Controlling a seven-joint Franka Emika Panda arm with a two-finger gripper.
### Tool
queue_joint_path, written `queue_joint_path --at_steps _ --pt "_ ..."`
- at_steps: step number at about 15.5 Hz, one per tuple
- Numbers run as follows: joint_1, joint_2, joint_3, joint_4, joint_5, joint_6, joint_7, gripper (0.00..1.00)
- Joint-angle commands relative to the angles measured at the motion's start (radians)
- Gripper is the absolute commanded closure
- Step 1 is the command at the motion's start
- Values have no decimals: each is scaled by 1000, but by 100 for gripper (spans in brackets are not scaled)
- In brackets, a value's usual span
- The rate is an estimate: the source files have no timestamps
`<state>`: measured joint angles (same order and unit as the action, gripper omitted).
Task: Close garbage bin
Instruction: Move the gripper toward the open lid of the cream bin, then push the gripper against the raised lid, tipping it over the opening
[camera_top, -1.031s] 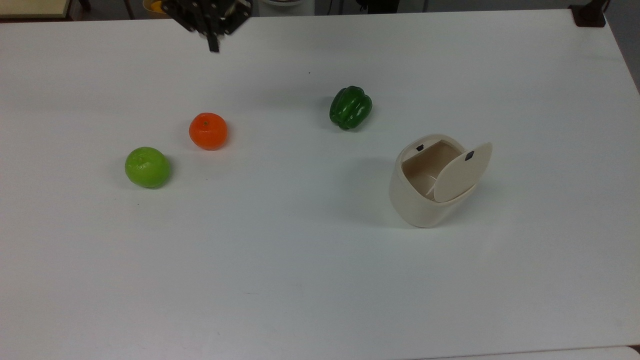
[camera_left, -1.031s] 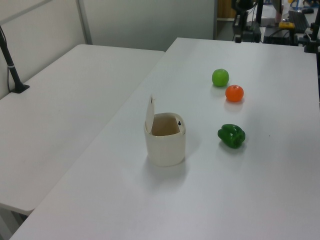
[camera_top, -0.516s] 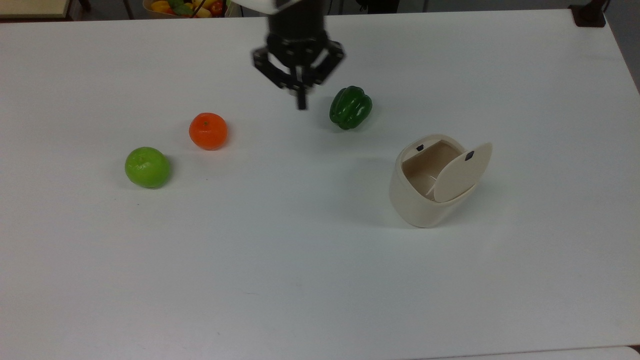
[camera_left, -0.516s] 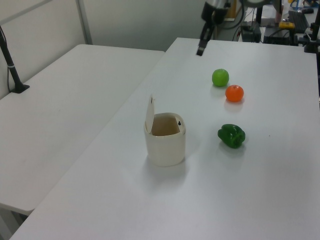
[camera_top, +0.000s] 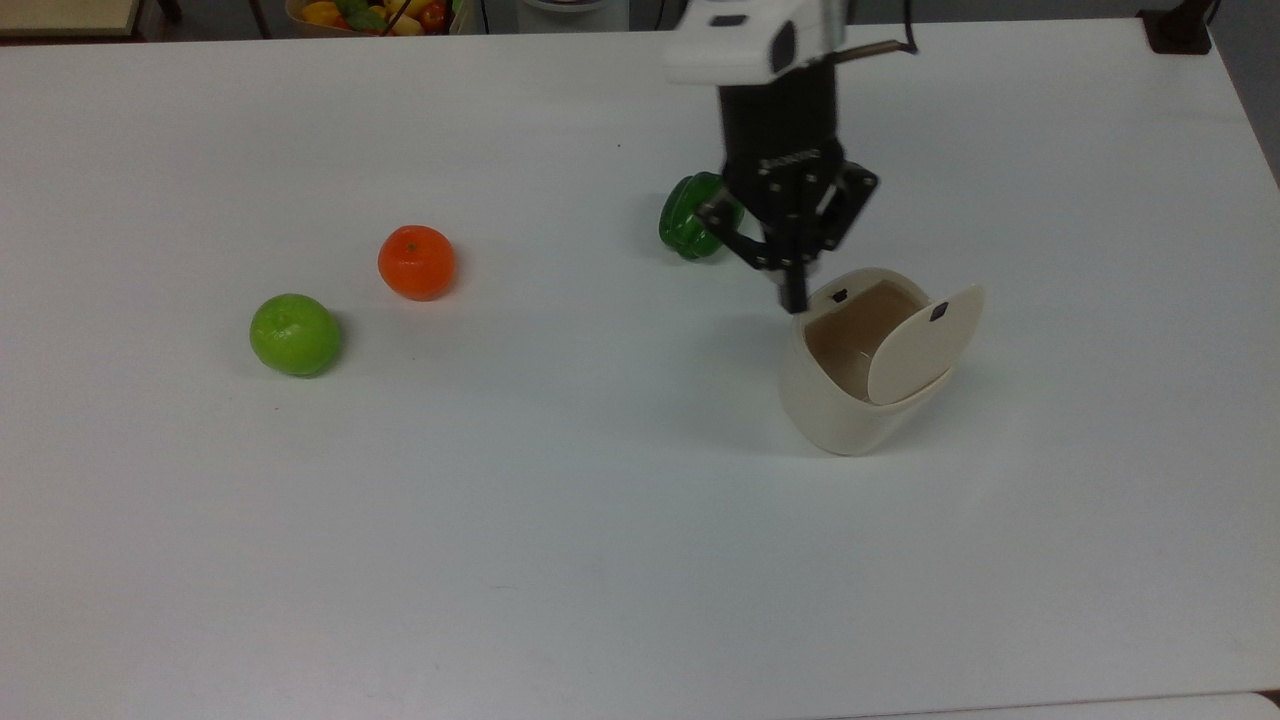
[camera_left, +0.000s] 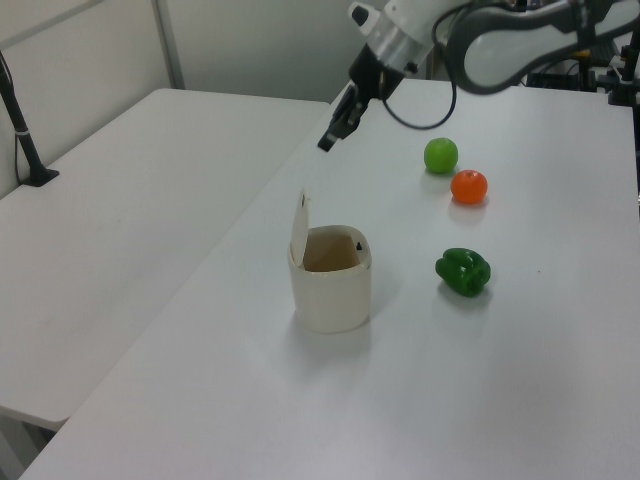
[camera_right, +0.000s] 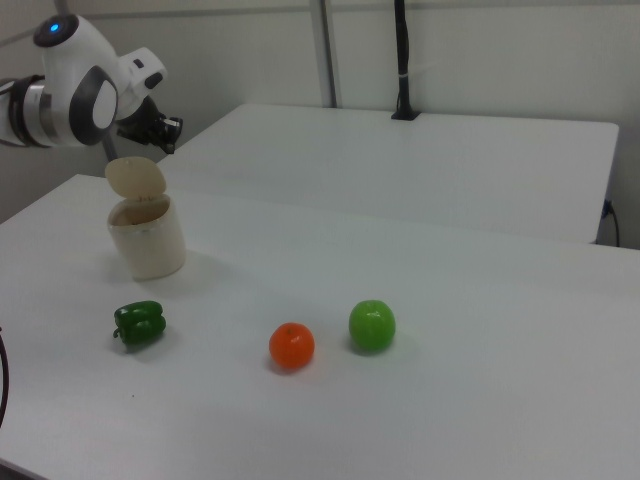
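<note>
The cream garbage bin (camera_top: 835, 415) stands on the white table at the top view's right. Its hinged lid (camera_top: 922, 345) with a small black mark is raised nearly upright, and the tub looks empty inside. In the left view the bin (camera_left: 331, 290) has its lid (camera_left: 299, 225) standing on its left side; in the right view the lid (camera_right: 136, 177) rises above the bin (camera_right: 148, 243). My gripper (camera_top: 795, 296) hangs shut, holding nothing, over the bin's far rim. It is well above the lid and clear of it, as the gripper (camera_left: 327, 143) in the left view and the gripper (camera_right: 170, 131) in the right view show.
A dark green pepper (camera_top: 686, 217) lies just behind my gripper, partly covered by it. An orange (camera_top: 416, 262) and a light green fruit (camera_top: 295, 334) sit at the top view's left. A basket of fruit (camera_top: 365, 12) stands past the far edge. A second table (camera_left: 130, 200) adjoins.
My arm has swept from left of the top view's centre rightward and toward the bin, ending above its rim. The bin, lid and fruits have not moved.
</note>
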<state>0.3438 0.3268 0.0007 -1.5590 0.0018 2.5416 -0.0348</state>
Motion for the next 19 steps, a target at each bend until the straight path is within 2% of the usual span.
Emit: queue_joint_path --at_steps 1,7,12,15,19 --pt "67 38 -15 10 17 130 -1 100" --pt "146 92 -15 10 12 250 -2 100" --pt "150 103 -15 11 7 250 -5 100" --pt "150 80 -15 10 4 209 -4 100" --pt "144 57 -21 11 -6 62 -11 100"
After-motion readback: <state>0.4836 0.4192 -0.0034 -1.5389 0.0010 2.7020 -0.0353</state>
